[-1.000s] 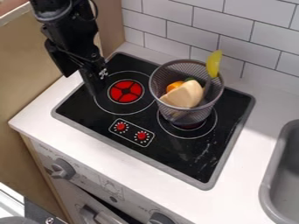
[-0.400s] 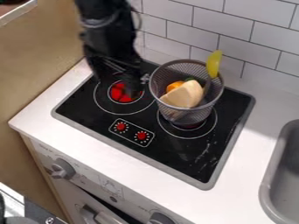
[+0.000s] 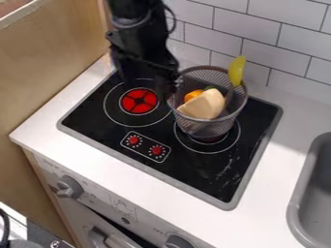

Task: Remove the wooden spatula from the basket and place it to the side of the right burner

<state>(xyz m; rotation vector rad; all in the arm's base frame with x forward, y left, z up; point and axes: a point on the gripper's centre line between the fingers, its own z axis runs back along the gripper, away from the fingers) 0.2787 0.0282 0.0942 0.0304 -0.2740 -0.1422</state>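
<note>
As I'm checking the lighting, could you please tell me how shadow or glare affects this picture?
Camera view: the black robot arm loses its lower detail in darkness; pale streaks on the flat black cooktop could be scuffs or glare, I cannot tell which.

Stovetop (image 3: 188, 169), centre: smooth, glossy. Basket (image 3: 207, 128): looks like metal mesh. Sink (image 3: 311, 193), right edge: matt. Tiles (image 3: 246, 29), upper right: smooth.

Two burners (image 3: 140, 101), two red dials (image 3: 156, 150), one basket (image 3: 213, 127)
</note>
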